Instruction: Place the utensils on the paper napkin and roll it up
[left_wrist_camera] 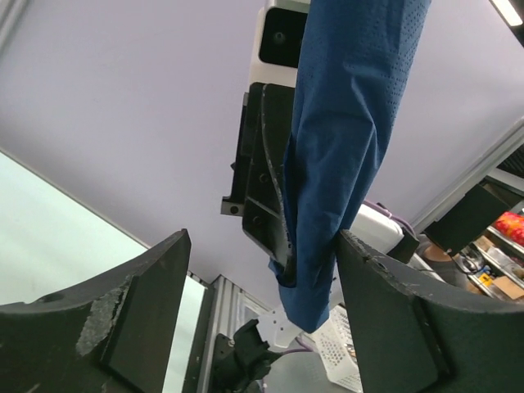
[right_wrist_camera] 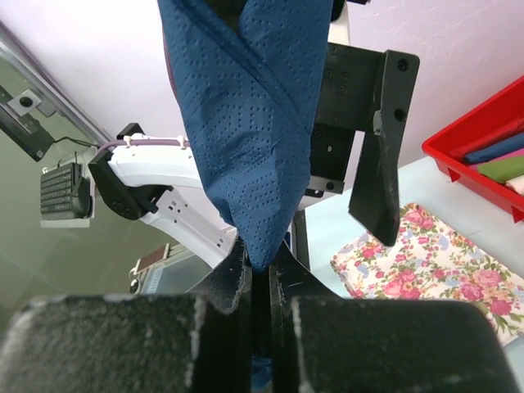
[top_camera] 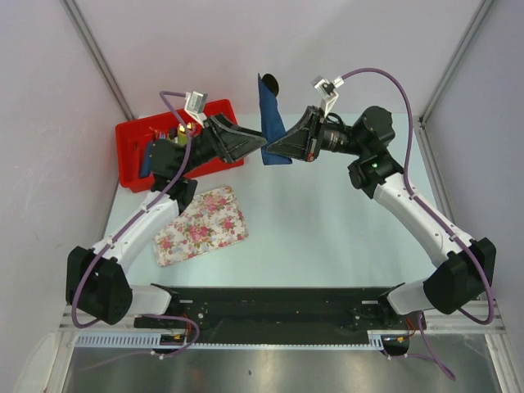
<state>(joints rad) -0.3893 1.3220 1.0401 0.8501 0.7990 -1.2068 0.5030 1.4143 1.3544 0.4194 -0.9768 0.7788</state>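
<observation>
Navy napkin [top_camera: 271, 115], pinched by right hand [right_wrist_camera: 260, 282], inside parted left hand [left_wrist_camera: 264, 304].

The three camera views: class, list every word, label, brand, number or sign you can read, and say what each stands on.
No text can be read in any view.
Paper napkin: plain navy, only embossed dots.
Flowered cloth: rose pattern, no words.
Shelf packages at the edge of the left wrist view: any print is too blurred to read.
</observation>
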